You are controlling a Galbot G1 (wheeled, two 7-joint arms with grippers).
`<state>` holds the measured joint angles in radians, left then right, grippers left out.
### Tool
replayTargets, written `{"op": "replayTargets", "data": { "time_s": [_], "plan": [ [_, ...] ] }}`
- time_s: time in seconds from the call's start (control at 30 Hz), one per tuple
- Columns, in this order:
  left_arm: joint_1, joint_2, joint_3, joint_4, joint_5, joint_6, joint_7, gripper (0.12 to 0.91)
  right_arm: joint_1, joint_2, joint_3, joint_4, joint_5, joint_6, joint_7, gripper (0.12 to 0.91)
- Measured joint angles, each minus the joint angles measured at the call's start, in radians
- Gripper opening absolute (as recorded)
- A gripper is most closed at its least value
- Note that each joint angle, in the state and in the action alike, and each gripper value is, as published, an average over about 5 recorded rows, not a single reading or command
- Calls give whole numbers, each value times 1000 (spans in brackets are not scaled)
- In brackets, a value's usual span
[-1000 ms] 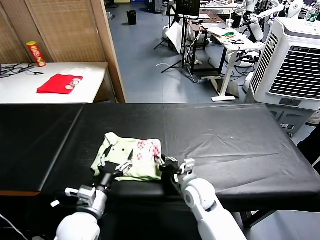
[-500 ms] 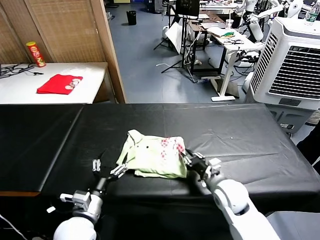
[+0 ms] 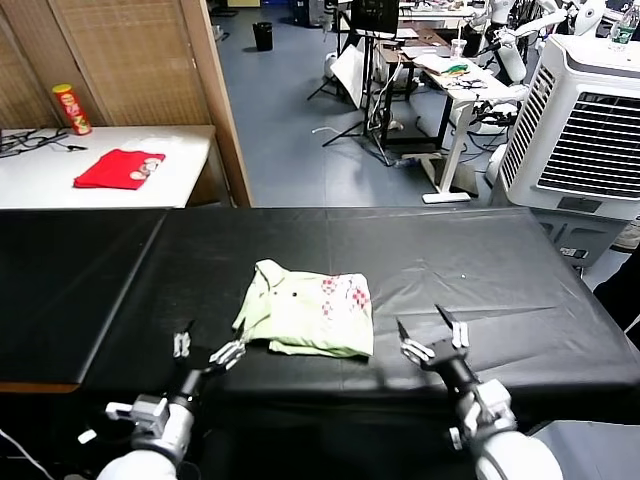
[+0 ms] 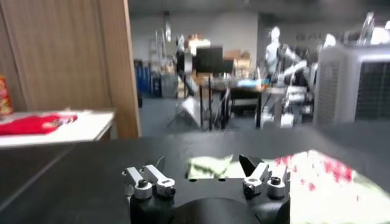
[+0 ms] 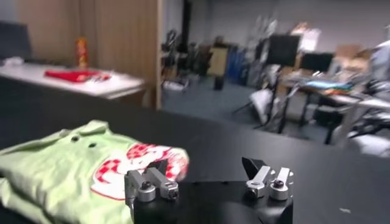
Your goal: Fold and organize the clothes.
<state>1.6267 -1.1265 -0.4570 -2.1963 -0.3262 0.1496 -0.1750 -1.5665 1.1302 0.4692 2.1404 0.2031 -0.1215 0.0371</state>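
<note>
Left claw (image 3: 205, 347) hangs spread and empty at the near edge of the black counter (image 3: 500, 270), just beside the shirt's left corner. Next comes the pale green shirt (image 3: 308, 313), lying near the counter's middle as a compact folded bundle, collar to the left and red checkered print facing up. Right claw (image 3: 432, 335) is likewise spread, empty, a little clear of the bundle. Folding looks essentially done; at most some tidying or squaring up seems left.
</note>
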Motion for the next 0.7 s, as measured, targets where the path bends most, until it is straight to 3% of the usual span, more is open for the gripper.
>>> {"op": "replayTargets", "data": {
  "time_s": [0.17, 0.37, 0.57, 0.7],
  "plan": [
    [99, 1, -46, -37, -13, 3, 0, 798, -144, 21, 53, 66, -35, 77, 49, 798],
    [222, 1, -96, -87, -26, 1, 13, 798, -266, 35, 77, 135, -45, 101, 73, 798],
    [319, 4, -153, -141, -82, 34, 14, 798, -356, 43, 77, 190, -41, 69, 112, 798],
    [372, 5, -189, -182, -116, 67, 11, 798, -409, 54, 68, 230, -15, 16, 162, 798]
  ]
}}
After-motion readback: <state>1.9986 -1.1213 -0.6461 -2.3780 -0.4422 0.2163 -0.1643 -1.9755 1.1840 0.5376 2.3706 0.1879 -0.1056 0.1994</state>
